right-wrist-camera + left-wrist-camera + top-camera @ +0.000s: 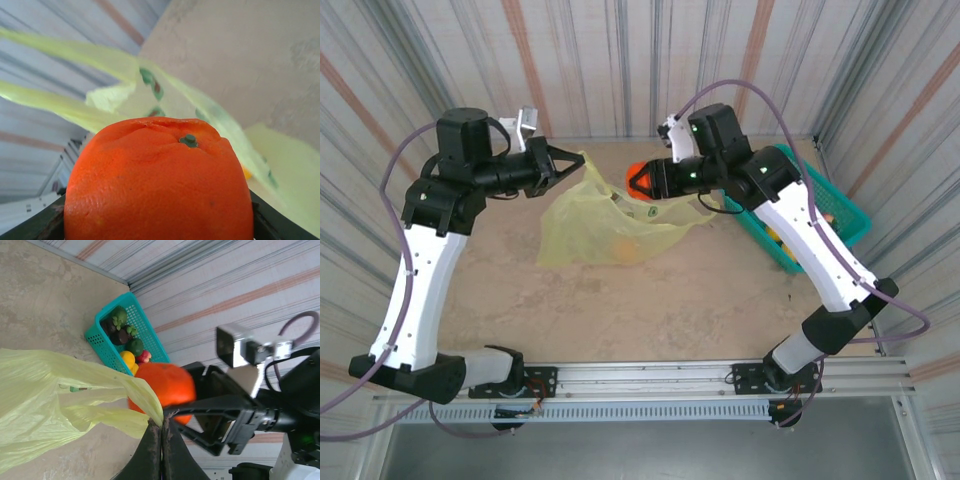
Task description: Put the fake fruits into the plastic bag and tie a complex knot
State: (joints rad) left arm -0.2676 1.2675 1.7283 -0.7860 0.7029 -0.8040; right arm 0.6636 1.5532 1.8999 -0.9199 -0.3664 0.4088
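Bare table lies open before the bag; a basket crowds the wall right of it. The left gripper pinches the bag's raised edge; the right gripper, half-wide, clasps an orange at its mouth.

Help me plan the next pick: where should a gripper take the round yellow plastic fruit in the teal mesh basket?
Probably pinch the round yellow plastic fruit across its exposed top, from above: the teal mesh basket walls it in sideways, and a red fruit and a green fruit crowd it.
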